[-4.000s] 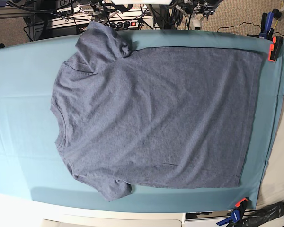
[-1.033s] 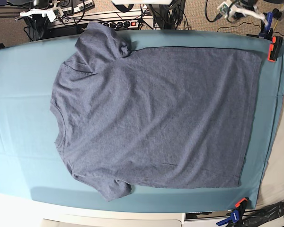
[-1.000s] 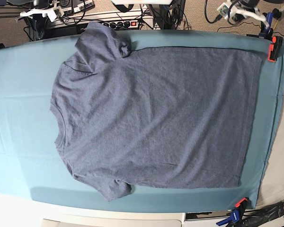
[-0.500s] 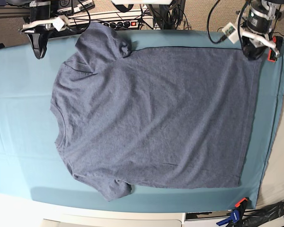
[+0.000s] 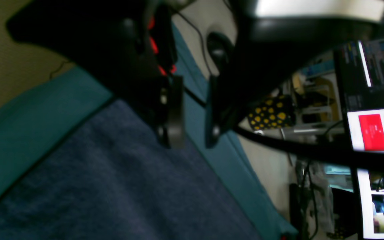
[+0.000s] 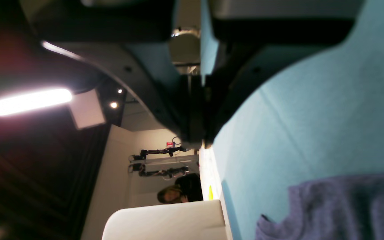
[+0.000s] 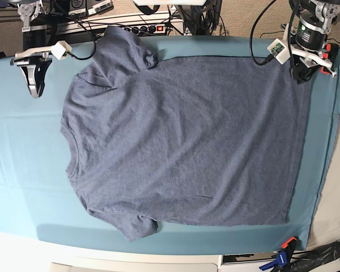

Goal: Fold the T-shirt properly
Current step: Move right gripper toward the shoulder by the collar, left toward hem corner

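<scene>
You've got the T-shirt (image 7: 181, 141) spread flat on the teal table cloth (image 7: 22, 158) over the table, plain side up — collar toward the base view's left, hem toward its right, one sleeve at the top edge near the cables, the other at the bottom. Your left end effector (image 7: 301, 78) sits over the shirt's top hem corner on the base view's right; in the left wrist view its two dark fingers (image 5: 173, 113) stand slightly parted with a clear gap between them, tips over the blue-grey fabric's corner, nothing pinched (can't tell if the tips touch the cloth, the view is blurred). An orange clamp (image 7: 327, 56) sits just beside that arm at the table edge; another one (image 7: 284, 249) is at the bottom edge. Your right end effector (image 7: 34, 90) is over bare teal cloth on the base view's left, beside the shoulder and upper sleeve but apart from the shirt — fingers pressed together, clenched on nothing, as the right wrist view shows with the shirt's edge (image 6: 338, 206) low in frame. A monitor (image 5: 375, 133) glows behind the left arm.
</scene>
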Robot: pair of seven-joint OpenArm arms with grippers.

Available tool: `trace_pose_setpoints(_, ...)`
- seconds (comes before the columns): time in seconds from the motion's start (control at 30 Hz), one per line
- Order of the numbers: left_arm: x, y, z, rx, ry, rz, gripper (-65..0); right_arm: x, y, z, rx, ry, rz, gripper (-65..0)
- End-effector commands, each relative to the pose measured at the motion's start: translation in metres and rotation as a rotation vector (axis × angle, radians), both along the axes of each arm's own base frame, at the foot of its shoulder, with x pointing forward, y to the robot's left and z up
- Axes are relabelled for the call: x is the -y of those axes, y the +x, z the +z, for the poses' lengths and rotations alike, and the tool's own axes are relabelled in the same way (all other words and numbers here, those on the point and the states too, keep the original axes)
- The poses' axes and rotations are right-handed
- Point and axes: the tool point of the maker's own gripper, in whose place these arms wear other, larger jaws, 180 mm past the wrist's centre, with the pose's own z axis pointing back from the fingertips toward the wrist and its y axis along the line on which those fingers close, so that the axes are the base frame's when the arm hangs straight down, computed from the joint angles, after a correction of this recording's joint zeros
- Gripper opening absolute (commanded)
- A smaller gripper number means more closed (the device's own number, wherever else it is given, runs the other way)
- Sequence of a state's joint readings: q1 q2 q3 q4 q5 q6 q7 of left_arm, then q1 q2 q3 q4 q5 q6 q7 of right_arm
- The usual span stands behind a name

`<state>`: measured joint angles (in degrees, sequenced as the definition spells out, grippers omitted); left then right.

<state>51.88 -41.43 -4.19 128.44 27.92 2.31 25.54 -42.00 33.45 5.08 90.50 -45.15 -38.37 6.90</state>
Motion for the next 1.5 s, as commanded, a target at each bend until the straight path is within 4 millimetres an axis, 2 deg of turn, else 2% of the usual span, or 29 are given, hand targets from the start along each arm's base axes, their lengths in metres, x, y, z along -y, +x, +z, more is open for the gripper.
trace_pose_setpoints(0.0, 0.002, 0.002, 0.006, 0.019, -0.004, -0.011, -52.2, 0.001, 0.004, 0.011, 0.035, -0.014, 0.012, -65.0)
trace_pose_setpoints(0.1, 0.002, 0.002, 0.006, 0.019, -0.004, -0.01, -52.2, 0.0, 0.005, 0.01, 0.034, -0.003, 0.01, -65.0)
trace_pose_setpoints(0.37, 0.001, 0.002, 0.006, 0.018, -0.005, -0.01, -52.2, -0.018, 0.015, -0.014, -0.066, 0.049, 0.041, -65.0)
trace_pose_setpoints(0.57, 0.001, 0.002, 0.006, 0.018, -0.004, -0.01, -52.2, -0.029, 0.026, -0.019, -0.067, 0.082, 0.037, -65.0)
trace_pose_setpoints(0.77, 0.003, 0.0, 0.002, -0.005, 0.0, -0.026, -47.8, -0.037, 0.024, -0.057, -0.284, 0.065, 0.076, -65.0)
trace_pose_setpoints(0.83, 0.005, -0.003, -0.001, -0.029, 0.005, -0.044, -45.0, -0.036, 0.024, -0.06, -0.315, 0.04, 0.09, -65.0)
trace_pose_setpoints(0.9, 0.006, -0.003, -0.002, -0.04, 0.0, -0.05, -42.9, -0.032, 0.026, -0.058, -0.318, 0.022, 0.094, -65.0)
trace_pose_setpoints(0.97, 0.006, -0.004, -0.003, -0.048, 0.003, -0.059, -42.8, -0.027, 0.028, -0.055, -0.318, 0.001, 0.098, -62.8)
trace_pose_setpoints(1.1, 0.006, -0.004, -0.003, -0.051, 0.003, -0.061, -42.8, -0.015, 0.033, -0.048, -0.314, -0.026, 0.078, -62.5)
trace_pose_setpoints(1.23, 0.006, -0.004, -0.003, -0.05, 0.004, -0.061, -42.8, 0.004, 0.044, -0.026, -0.266, -0.031, -0.046, -62.5)
trace_pose_setpoints(1.37, 0.004, -0.004, -0.003, -0.053, 0.012, -0.06, -42.8, -0.013, 0.057, 0.007, -0.2, -0.031, -0.019, -62.5)
trace_pose_setpoints(1.47, 0.002, -0.004, -0.004, -0.058, 0.022, -0.058, -42.8, -0.034, 0.06, 0.014, -0.285, -0.028, 0.021, -62.5)
